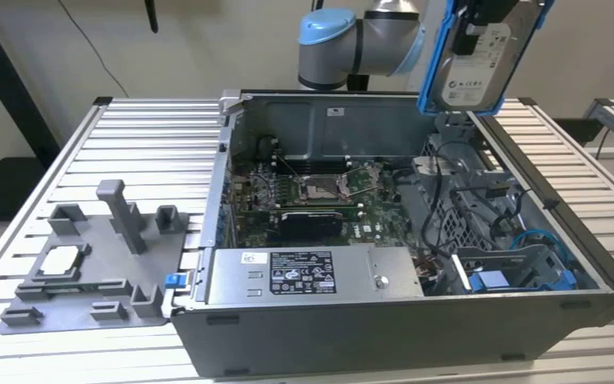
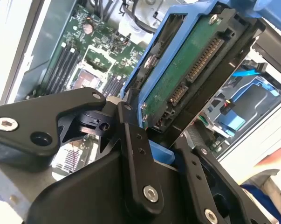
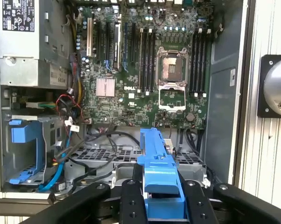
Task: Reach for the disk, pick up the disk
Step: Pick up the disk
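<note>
While the disk (image 1: 478,60) hung in the air above the open computer case (image 1: 392,240), it was already picked up: the gripper (image 2: 152,140) was clamped on it, black fingers (image 2: 135,154) pressed against the blue frame on either side. In the exterior view the disk sat upright at the end of the arm (image 1: 360,44), label face showing, clear of the case's back wall. The second wrist view showed the disk's green circuit-board underside (image 2: 187,65) and its connector edge right at the fingers. In the first wrist view the blue frame (image 3: 158,172) ran out from between the fingers (image 3: 131,205).

Below the gripper, off to one side, lay the motherboard (image 3: 145,79) with its bare CPU socket (image 3: 172,65). The blue drive bay (image 3: 26,149) sat off to one side of the gripper, down in the case corner, with blue cables (image 3: 61,163) beside it. The power supply (image 1: 307,276) was further out, along the case's near wall. Well apart, outside the case on the slatted table (image 1: 147,136), stood a grey fixture (image 1: 93,264) holding a small silver chip (image 1: 61,258).
</note>
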